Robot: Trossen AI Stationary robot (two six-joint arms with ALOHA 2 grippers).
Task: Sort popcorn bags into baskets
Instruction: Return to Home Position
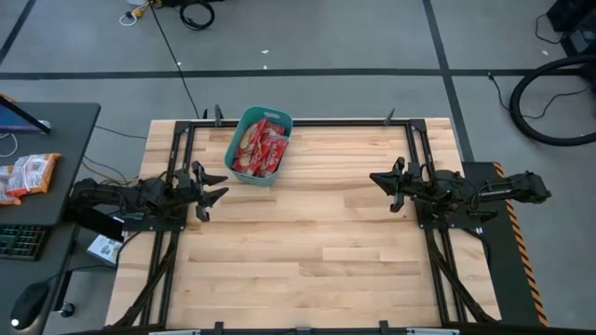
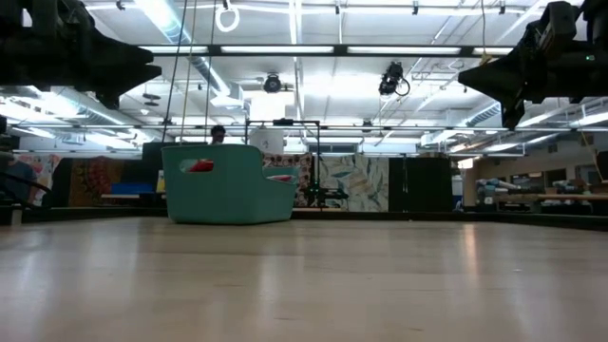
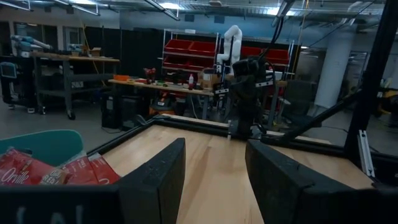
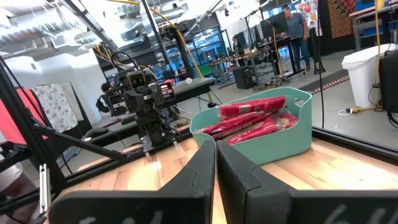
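Note:
The teal basket (image 1: 261, 146) sits on the table near its far edge, left of centre, filled with several red popcorn bags (image 1: 263, 149). It also shows in the low view (image 2: 226, 183) and the right wrist view (image 4: 261, 134), bags (image 4: 252, 115) piled inside. My left gripper (image 1: 216, 191) hovers open above the table's left side, just near of the basket; its fingers (image 3: 214, 174) stand apart. My right gripper (image 1: 380, 179) hovers shut above the right side, fingers (image 4: 216, 168) together. Neither holds anything.
Black frame rails (image 1: 307, 122) run along the table's far edge and down both sides. A dark side desk (image 1: 37, 186) left of the table carries orange-and-white packets (image 1: 26, 174). Bare wood (image 1: 307, 242) lies between and near of the arms. People stand far off in the room.

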